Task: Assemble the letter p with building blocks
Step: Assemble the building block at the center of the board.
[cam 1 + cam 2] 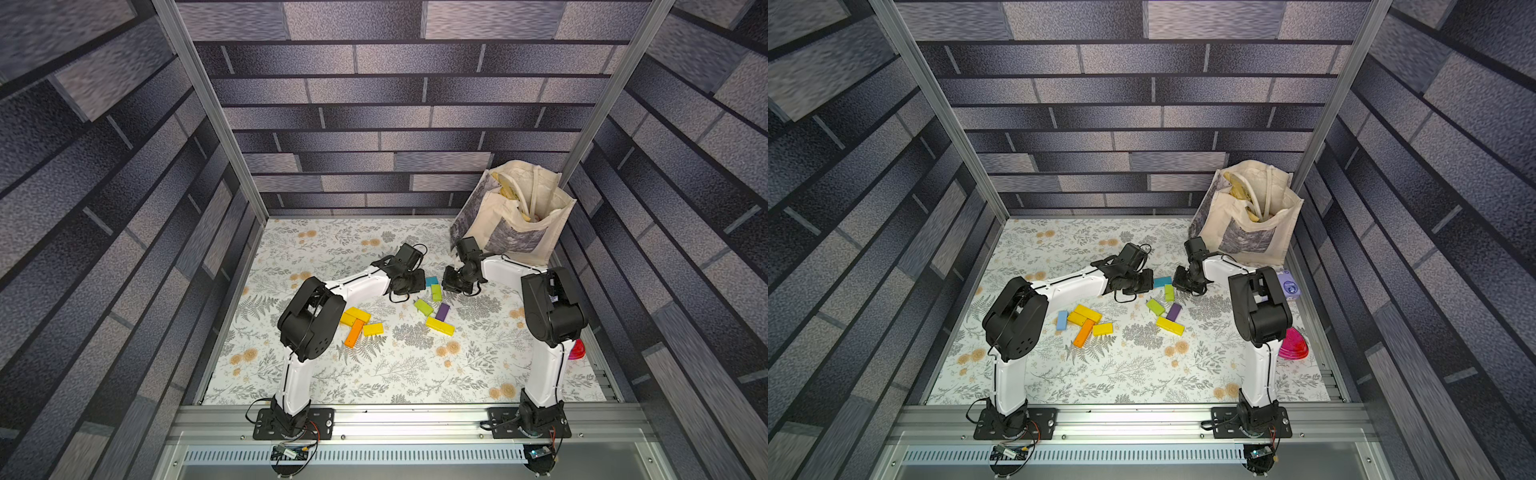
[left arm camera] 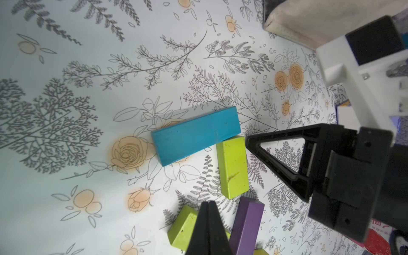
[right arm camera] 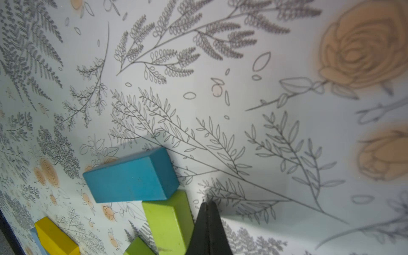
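A teal block (image 2: 196, 134) lies flat at mid-table, and a lime green block (image 2: 233, 167) butts one end against its long side. A second lime block (image 2: 182, 227), a purple block (image 2: 247, 223) and a yellow block (image 1: 439, 326) lie just nearer the front. My left gripper (image 2: 208, 202) is shut and empty, hovering over the second lime block. My right gripper (image 3: 207, 201) is shut and empty too, its tip right beside the first lime block (image 3: 167, 220) near the teal block (image 3: 132, 176). Yellow blocks (image 1: 355, 316), an orange block (image 1: 354, 333) and a light blue block (image 1: 1062, 320) sit by the left arm.
A cream tote bag (image 1: 515, 216) stands in the back right corner. A lilac tissue pack (image 1: 1289, 284) and a pink object (image 1: 1293, 345) lie along the right wall behind the right arm. An aluminium rail (image 1: 374, 415) bounds the front edge.
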Controlling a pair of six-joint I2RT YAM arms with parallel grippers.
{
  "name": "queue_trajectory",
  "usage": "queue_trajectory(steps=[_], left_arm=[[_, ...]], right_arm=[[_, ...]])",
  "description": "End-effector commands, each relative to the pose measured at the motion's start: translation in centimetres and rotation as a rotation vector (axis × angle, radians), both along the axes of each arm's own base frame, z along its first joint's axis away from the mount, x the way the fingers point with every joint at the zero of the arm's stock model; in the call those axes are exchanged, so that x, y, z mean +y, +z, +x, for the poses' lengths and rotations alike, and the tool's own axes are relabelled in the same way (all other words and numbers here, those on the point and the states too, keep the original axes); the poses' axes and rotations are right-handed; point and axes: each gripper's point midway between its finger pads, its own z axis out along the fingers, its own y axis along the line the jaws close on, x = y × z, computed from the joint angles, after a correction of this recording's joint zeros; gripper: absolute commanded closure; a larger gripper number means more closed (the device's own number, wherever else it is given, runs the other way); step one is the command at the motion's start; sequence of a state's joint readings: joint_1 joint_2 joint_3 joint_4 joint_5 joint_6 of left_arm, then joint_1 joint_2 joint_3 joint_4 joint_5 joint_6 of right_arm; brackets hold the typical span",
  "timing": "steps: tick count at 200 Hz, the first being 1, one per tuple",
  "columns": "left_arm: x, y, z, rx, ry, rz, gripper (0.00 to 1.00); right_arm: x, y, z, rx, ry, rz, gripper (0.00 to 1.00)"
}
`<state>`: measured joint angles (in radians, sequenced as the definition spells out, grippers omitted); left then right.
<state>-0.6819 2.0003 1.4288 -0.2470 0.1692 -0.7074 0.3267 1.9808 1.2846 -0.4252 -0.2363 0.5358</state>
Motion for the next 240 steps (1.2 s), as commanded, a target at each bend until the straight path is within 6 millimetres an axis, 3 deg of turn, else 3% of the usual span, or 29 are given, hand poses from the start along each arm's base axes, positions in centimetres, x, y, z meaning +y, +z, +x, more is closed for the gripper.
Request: queue_trajectory(steps=[1, 77, 204, 240], left_arm=[[-0.9, -1.3, -0.6, 0.043, -0.029, 0.013, 1.0], [-2.6, -3.0, -1.1, 0.087, -0.062, 0.018, 1.0], [-2.5, -4.2, -1.0, 0.127, -0.058, 0.033, 1.0], [-2.6, -4.4, -0.9, 0.133, -0.061, 0.029, 1.0]], right_arm=[[0.4, -0.8, -0.7, 0.025, 0.005, 0.02, 1.0], [1.0, -0.7, -0.4, 0.022, 0.02, 0.043, 1.0], [1.1, -0.2, -0.2, 0.016, 0.017, 0.047, 1.0], [0.4, -0.1, -1.3, 0.033, 0.009, 0.022, 1.0]])
